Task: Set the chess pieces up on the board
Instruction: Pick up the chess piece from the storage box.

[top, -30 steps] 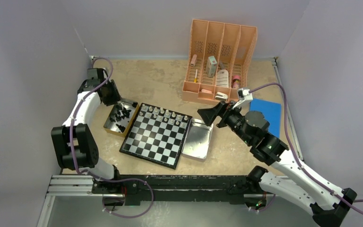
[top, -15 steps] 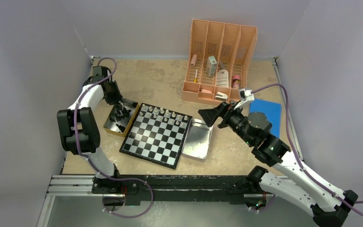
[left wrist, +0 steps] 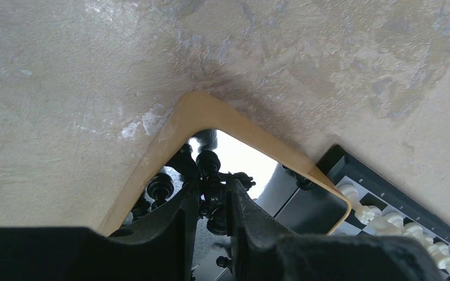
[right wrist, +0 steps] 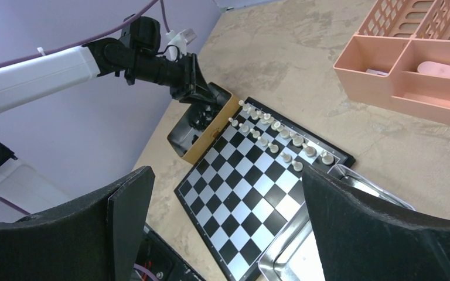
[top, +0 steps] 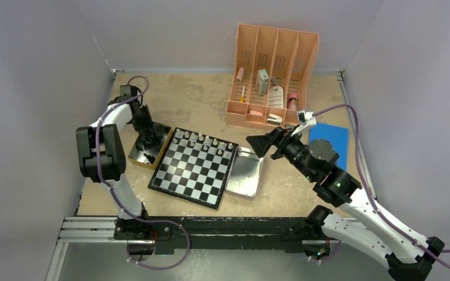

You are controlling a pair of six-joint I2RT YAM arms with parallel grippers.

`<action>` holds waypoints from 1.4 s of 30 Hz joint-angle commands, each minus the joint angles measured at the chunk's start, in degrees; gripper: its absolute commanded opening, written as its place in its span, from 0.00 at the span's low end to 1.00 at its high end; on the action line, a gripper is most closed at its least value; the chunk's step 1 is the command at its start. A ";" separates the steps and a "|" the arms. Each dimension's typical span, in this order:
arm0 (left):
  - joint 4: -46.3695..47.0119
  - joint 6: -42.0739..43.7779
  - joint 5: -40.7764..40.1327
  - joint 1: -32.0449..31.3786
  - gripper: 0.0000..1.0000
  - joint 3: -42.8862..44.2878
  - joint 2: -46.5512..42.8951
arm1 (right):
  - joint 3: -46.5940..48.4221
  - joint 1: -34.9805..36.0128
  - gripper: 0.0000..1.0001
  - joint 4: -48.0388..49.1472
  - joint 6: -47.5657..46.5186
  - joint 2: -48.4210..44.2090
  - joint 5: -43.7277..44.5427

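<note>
We see the board lying askew on the table, roughly midway between the two arms. The silvery-white pieces stand in two rows along its far edge. The right wrist view shows them upright, each on its own square.

The black pieces sit crowded in a tan-rimmed tray that touches the board's left side. Some stand upright and others are jumbled; we cannot count them.

The left claw is down inside this tray, with its arm reaching in from the far left. In the left wrist view its fingers are drawn close together, with only a narrow gap between them. A black piece sits in that gap — we cannot tell whether the fingers actually clamp it or merely flank it.

The right claw hangs in the air above the far end of a plain silver tray, which lies just beside the board's right edge. Its fingers are spread wide apart and grip nothing. From its own camera we look between them down onto the board and the white rows — and across to the left arm at the tan-rimmed tray.

Behind the board stands a peach desk organiser with small items in its compartments. A blue mat lies flat near the table's right edge, partly hidden by the right arm.
</note>
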 commanded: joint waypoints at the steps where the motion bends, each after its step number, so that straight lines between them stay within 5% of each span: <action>1: 0.30 1.48 0.62 -0.54 0.23 3.11 1.12 | 2.03 -0.08 0.99 1.32 -0.73 -0.72 0.45; 14: -0.11 2.75 -0.65 -1.93 0.20 5.85 4.74 | 1.93 0.01 0.99 0.71 -0.89 -1.03 0.86; 26: -1.77 3.63 -3.94 -3.53 0.07 5.68 3.96 | 1.64 -0.02 0.99 0.03 -0.60 -1.84 1.14; 42: -11.22 0.61 -4.25 -5.63 0.06 8.20 -6.11 | 4.22 -0.11 0.99 -6.44 -2.93 -2.96 4.23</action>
